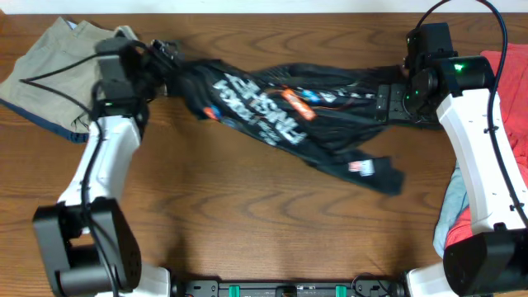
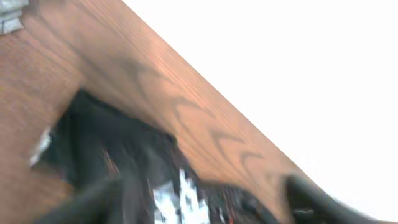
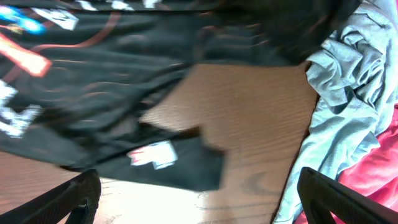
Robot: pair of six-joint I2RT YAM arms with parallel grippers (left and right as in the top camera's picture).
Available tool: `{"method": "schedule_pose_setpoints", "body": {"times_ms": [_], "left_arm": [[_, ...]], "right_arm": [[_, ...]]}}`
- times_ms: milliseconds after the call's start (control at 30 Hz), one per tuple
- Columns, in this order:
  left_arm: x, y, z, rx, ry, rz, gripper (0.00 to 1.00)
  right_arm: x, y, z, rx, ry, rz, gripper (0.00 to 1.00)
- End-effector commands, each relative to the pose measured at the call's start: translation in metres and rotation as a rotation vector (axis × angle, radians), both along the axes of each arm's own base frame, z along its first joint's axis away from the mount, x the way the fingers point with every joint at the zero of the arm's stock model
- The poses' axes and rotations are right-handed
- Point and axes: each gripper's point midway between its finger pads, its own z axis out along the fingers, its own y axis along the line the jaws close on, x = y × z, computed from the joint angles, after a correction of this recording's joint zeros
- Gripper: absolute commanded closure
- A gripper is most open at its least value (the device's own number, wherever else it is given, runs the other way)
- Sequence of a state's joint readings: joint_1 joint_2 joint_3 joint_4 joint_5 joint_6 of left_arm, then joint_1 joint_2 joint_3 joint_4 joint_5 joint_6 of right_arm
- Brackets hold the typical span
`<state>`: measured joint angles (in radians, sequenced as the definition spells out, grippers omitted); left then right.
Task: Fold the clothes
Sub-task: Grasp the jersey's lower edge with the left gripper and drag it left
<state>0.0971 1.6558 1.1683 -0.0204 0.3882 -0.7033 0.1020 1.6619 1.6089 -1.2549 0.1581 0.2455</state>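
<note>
Nearest, at the right edge of the table (image 1: 247, 239), a pale blue-grey garment (image 1: 452, 206) lies crumpled beside a red garment (image 1: 513, 74). Farther in, the black jersey (image 1: 272, 107) spans the wood. Its long axis runs left to right, sloping toward the near side at the right, and one corner with a white logo points near-right.

Right gripper (image 1: 386, 99): at the jersey's right end, fingers (image 3: 62, 199) spread wide, gripping nothing.

Left gripper (image 1: 168, 61): at the bunched left end. The view is blurred, but the jaws are wide open.

Far left: a khaki garment (image 1: 49, 58).
</note>
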Motion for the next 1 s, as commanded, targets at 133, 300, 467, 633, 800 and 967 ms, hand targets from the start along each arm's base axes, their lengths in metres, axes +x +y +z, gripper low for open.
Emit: {"method": "schedule_pose_setpoints", "body": {"times_ms": [133, 300, 467, 633, 800, 967], "left_arm": [[-0.099, -0.076, -0.094, -0.088, 0.516, -0.211, 0.02], [-0.150, -0.133, -0.131, -0.047, 0.667, -0.362, 0.02], [-0.174, -0.195, -0.144, 0.010, 0.663, -0.535, 0.02], [-0.191, -0.255, -0.143, 0.048, 0.570, -0.701, 0.02], [-0.208, -0.294, -0.155, 0.056, 0.569, -0.707, 0.02], [-0.214, -0.339, -0.164, 0.018, 0.491, -0.774, 0.01]], "right_arm": [[-0.003, -0.006, 0.001, -0.007, 0.004, -0.026, 0.01], [-0.004, -0.006, 0.001, -0.007, 0.008, -0.026, 0.01], [-0.005, -0.006, 0.000, -0.008, 0.011, -0.026, 0.01], [-0.006, -0.007, 0.000, -0.008, 0.018, -0.026, 0.01], [-0.010, -0.007, -0.001, -0.010, 0.034, -0.026, 0.01], [-0.015, -0.007, -0.002, -0.014, 0.058, -0.022, 0.01]]}}
